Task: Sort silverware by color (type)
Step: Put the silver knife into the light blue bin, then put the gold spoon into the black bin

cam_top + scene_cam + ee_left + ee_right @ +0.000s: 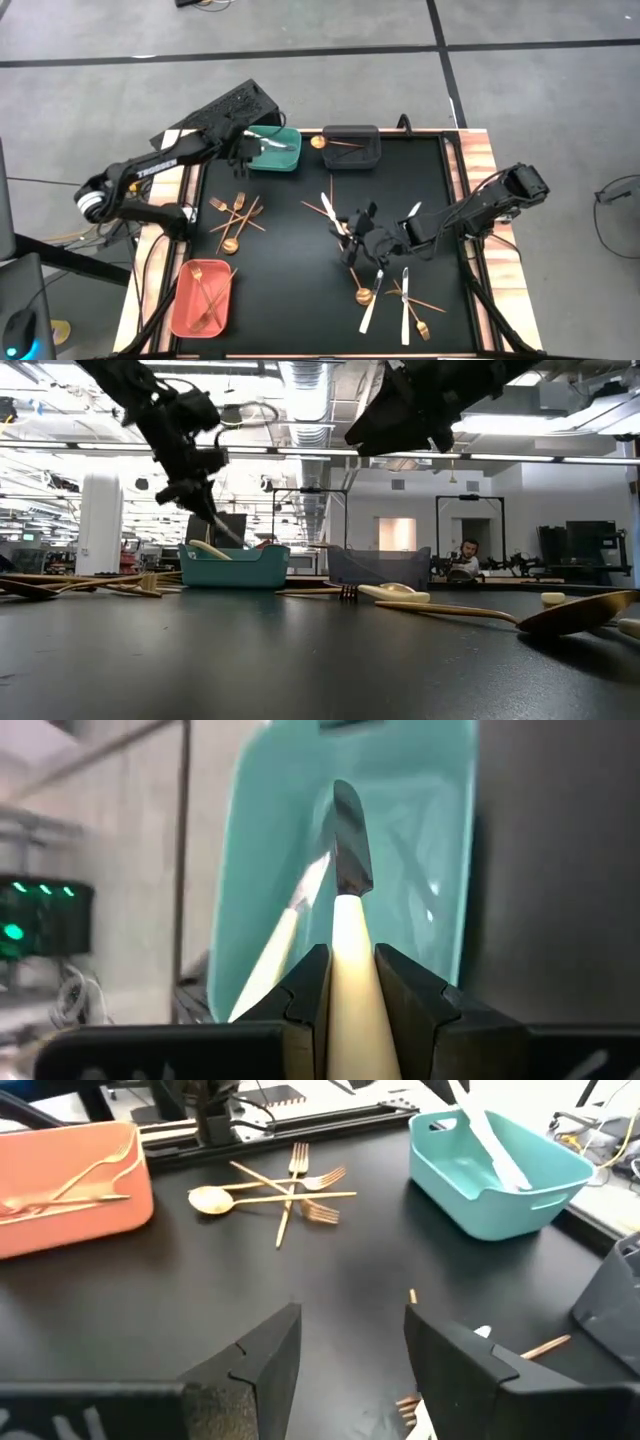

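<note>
One white knife (pixel 343 960) clamped in left tool (pixel 350 982) over teal bin (pixel 275 158) rim; right tool (pixel 350 1342) apart, mid-counter (pixel 290 260).

We are seeing even overhead light falling on the black mat (pixel 290 260), which is giving back only a dull sheen and carrying soft, faint shadows, while in the low view the ceiling lamps (pixel 310 380) are glowing bright and turning both arms into dark silhouettes. Just ahead of the left gripper (pixel 350 985), the white knife (pixel 350 960) it is pinching is blurring and glaring pale, and the teal bin (pixel 420 830) beyond its tip is shining with streaky reflections. In front of the right gripper (pixel 350 1340), the gold forks (pixel 300 1190) are catching warm glints, and the nearest fingers (pixel 260 1355) are looking soft.
</note>
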Controlling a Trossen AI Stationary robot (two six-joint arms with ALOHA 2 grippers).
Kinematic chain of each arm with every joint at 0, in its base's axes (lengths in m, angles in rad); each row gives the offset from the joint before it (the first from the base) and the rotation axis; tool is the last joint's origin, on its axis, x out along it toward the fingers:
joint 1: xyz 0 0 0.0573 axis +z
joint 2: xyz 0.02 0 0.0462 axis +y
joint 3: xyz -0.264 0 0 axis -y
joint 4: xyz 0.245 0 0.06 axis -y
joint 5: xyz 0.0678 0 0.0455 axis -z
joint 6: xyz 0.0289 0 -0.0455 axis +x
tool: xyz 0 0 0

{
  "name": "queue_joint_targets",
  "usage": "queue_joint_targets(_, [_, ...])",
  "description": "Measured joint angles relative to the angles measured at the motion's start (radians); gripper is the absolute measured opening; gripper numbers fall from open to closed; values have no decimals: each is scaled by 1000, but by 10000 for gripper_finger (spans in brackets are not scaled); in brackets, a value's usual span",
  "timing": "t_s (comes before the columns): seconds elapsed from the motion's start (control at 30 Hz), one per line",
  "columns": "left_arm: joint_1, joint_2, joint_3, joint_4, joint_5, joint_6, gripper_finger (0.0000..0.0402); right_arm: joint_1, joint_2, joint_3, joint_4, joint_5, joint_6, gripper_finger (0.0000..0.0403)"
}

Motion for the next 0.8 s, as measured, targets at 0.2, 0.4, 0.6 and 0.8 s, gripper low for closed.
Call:
queue_joint_targets(0.2, [14, 97, 0, 118, -135, -162, 83, -1, 0, 0, -58, -2, 13, 205])
queue_joint_targets(0.4, [16, 125, 11, 102, -147, -206, 150, -31, -76, 1, -221, -4, 5, 205])
queue_joint_targets(0.6, [0, 89, 12, 52, -153, -367, 202, -92, -153, 1, -413, -67, 36, 205])
queue_joint_targets(0.8, [-91, -18, 12, -49, -108, -482, 195, -154, -163, 1, -644, -151, 116, 205])
